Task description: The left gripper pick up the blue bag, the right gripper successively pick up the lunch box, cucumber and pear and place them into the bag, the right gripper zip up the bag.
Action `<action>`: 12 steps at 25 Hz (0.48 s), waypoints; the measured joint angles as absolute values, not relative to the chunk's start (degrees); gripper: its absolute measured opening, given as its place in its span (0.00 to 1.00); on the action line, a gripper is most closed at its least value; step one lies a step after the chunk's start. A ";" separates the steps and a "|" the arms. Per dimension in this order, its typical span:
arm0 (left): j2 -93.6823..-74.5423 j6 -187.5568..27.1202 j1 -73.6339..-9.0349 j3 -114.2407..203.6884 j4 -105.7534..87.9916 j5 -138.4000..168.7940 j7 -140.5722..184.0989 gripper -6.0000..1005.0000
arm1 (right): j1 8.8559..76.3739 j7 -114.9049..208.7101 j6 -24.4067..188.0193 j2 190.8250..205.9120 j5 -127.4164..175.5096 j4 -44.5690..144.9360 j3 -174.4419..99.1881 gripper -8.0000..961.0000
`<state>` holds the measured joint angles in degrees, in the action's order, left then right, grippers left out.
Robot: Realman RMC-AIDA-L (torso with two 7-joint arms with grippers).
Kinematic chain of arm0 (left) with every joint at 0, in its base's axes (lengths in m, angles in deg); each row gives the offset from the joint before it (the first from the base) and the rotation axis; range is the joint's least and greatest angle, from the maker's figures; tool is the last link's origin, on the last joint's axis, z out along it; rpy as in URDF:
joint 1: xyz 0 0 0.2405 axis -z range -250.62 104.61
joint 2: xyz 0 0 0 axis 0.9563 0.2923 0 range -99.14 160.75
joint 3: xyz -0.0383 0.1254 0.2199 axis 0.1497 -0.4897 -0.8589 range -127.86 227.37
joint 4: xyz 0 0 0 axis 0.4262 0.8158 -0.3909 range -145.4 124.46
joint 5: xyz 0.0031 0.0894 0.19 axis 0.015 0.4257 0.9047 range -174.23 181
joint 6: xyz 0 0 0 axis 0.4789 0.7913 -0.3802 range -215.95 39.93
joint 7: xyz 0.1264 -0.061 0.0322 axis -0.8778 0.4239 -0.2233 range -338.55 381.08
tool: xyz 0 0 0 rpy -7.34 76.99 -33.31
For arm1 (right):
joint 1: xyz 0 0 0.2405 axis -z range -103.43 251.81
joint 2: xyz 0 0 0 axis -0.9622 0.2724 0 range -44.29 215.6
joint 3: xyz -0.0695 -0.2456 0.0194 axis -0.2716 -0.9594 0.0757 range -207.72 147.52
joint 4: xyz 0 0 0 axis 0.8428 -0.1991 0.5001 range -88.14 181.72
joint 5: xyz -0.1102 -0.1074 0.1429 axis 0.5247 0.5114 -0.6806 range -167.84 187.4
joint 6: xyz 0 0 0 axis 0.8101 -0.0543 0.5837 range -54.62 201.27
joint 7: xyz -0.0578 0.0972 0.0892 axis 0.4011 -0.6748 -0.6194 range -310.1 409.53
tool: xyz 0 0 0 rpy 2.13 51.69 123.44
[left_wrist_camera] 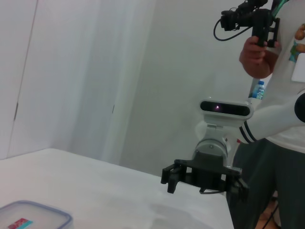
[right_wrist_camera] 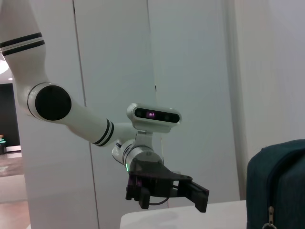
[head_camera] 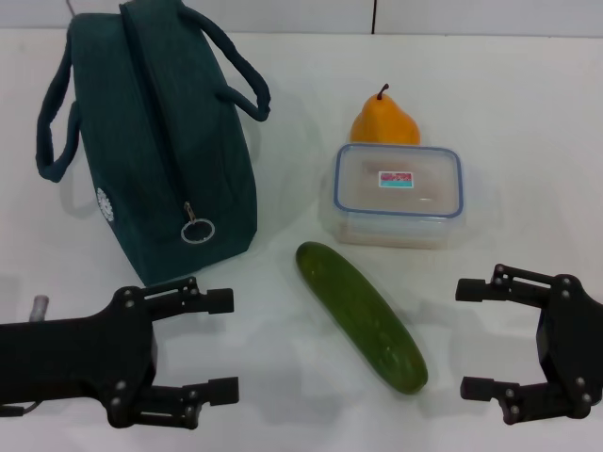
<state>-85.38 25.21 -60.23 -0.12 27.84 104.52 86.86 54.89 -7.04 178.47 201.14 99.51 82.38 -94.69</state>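
A: Head view, item one?
B: Blue bag (head_camera: 155, 132), upper left of the frame, standing upright on the white worktop (head_camera: 528, 104). Zip closed along the top, ring pull (head_camera: 198, 229) hanging at the near end, two handles drooping to either side.

A: Food items?
B: Lunch box (head_camera: 399, 193), clear with a blue-rimmed lid, right of centre. Pear (head_camera: 383, 121), orange-yellow, stem up, directly behind the box and touching or just beside it. Cucumber (head_camera: 360, 314), lying diagonally at lower centre, between the two claws, near the box's front edge but apart from it.

A: Claws?
B: Left claw (head_camera: 221, 344), lower left, fingers spread wide, holding nothing, just in front of the bag's near end. Right claw (head_camera: 476, 337), lower right, likewise spread and empty, near the cucumber's lower tip.

A: Wrist views?
B: Left wrist view: right claw (left_wrist_camera: 205, 180) across the worktop, lunch box corner (left_wrist_camera: 33, 217) at lower left, a person (left_wrist_camera: 281, 119) at the right edge holding a camera rig (left_wrist_camera: 250, 19). Right wrist view: left claw (right_wrist_camera: 164, 191) at centre, bag edge (right_wrist_camera: 281, 186) at lower right.
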 joint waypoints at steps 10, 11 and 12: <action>-85.36 24.85 -60.99 -0.06 27.85 104.78 86.29 0.86 | 54.71 -7.22 178.59 201.14 99.51 82.29 -94.97 0.91; -85.36 24.80 -61.07 -0.03 27.85 104.79 86.21 0.85 | 54.47 -7.34 178.63 201.14 99.51 82.29 -95.41 0.91; -85.38 24.72 -61.13 -0.01 27.85 104.80 86.09 0.85 | 54.47 -7.34 178.63 201.14 99.51 82.29 -95.41 0.91</action>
